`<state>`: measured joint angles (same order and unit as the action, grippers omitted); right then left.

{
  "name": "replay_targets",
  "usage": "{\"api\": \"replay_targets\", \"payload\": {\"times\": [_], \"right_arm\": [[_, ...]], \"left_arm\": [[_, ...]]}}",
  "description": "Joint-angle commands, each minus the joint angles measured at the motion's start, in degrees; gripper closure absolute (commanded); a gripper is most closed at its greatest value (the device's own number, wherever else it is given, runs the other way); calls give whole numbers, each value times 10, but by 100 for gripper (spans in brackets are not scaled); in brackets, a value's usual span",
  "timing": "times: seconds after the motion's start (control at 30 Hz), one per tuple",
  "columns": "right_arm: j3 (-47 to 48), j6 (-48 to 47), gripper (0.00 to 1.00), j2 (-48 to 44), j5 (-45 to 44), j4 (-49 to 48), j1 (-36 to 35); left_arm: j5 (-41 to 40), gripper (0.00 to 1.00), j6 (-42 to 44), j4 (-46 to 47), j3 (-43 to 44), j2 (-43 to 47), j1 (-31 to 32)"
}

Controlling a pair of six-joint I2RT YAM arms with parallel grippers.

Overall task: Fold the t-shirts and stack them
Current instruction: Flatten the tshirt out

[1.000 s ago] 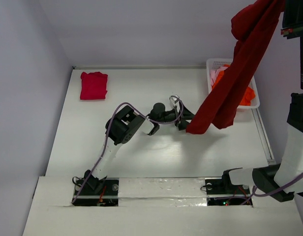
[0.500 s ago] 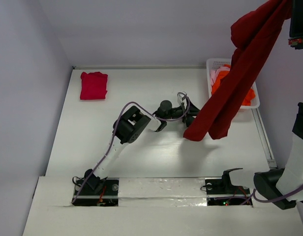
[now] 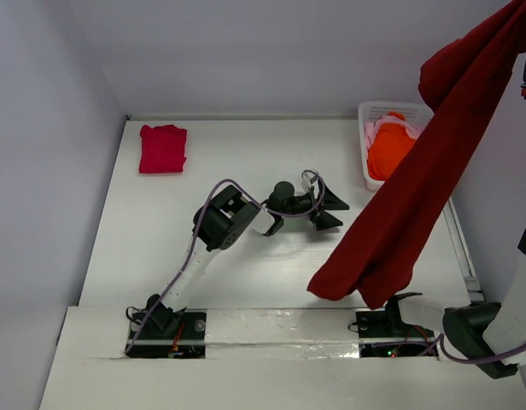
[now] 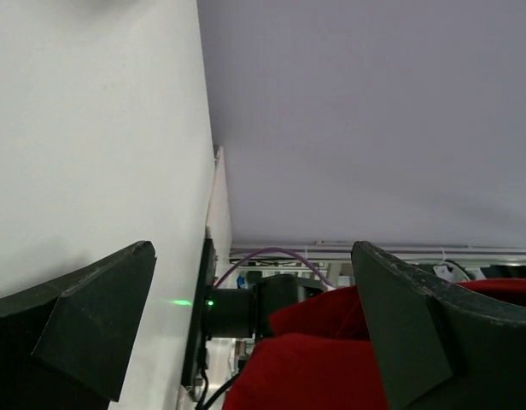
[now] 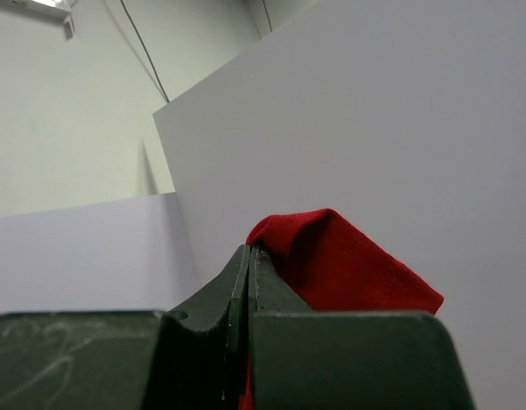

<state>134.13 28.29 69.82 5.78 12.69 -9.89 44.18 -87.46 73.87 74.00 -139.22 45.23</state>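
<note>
In the basket (image 3: pixel 376 106): orange t-shirt (image 3: pixel 389 152), perhaps a pink t-shirt (image 3: pixel 371 130); right claw (image 5: pixel 248 256) pinches red t-shirt (image 3: pixel 400 213), left claw (image 3: pixel 335 211) gapes.

Dk red tee (image 3: pixel 400 222) hangs rt; crimson tee (image 3: pixel 163 148) folded far-left; orange tee (image 3: pixel 391 154), pale-pink tee (image 3: pixel 368 130) bunched far-rt.

Your left arm (image 3: pixel 219 224) reaches low over the middle of the worktop (image 3: pixel 246 282) with its elbow bent. The left pincer (image 3: pixel 333 211) is rolled onto its side, jaws spread wide, gripping nothing. Your right arm (image 3: pixel 472 335) stands high above the worktop's right edge. The right pincer (image 5: pixel 248 256) is clamped tight on the dark red t-shirt (image 3: pixel 400 213).
</note>
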Motion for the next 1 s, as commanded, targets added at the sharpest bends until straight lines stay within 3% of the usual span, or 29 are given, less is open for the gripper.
{"api": "replay_targets", "payload": {"times": [0.0, 0.03, 0.07, 0.1, 0.3, 0.33, 0.37, 0.43, 0.53, 0.6, 0.63, 0.7, 0.87, 0.93, 0.97], "right_arm": [[6, -9, 100, -5, -21, -14, -6], [6, -14, 100, -6, -24, -11, -6], [6, -17, 100, -6, -27, -8, -6], [6, -19, 100, -7, -29, -4, -6], [-2, -29, 100, 0, -40, -6, -6], [-11, -28, 100, 1, -38, -9, -6], [-17, -28, 100, 1, -37, -13, -6], [-25, -26, 100, 3, -36, -19, -6], [-39, -24, 100, 4, -34, -24, -6], [-43, -22, 100, 4, -31, -26, -6], [-43, -24, 100, 4, -31, -26, -6], [-37, -24, 100, 3, -32, -21, -6], [-11, -32, 100, 5, -34, -5, -6], [-3, -33, 100, 4, -35, -1, -6], [0, -33, 100, 4, -36, 0, -6]], "left_arm": [[13, 1, -34, 449, 23, 32, -2], [11, 4, -25, 448, 15, 38, -2], [11, 17, -8, 447, 5, 53, -2], [9, 22, -2, 447, -18, 63, -2], [7, 33, 21, 446, -135, 159, -2], [7, 36, 21, 446, -145, 170, 3], [8, 47, 20, 447, -152, 187, 3], [20, 46, 11, 447, -161, 199, 8], [41, 34, -9, 447, -144, 207, 22], [49, 38, -19, 447, -127, 199, 36], [53, 47, -30, 448, -108, 195, 48], [58, 55, -38, 447, -79, 183, 58], [62, 46, -56, 448, -54, 155, 79], [57, 50, -56, 449, -54, 150, 84], [57, 61, -57, 448, -54, 147, 84]]}}
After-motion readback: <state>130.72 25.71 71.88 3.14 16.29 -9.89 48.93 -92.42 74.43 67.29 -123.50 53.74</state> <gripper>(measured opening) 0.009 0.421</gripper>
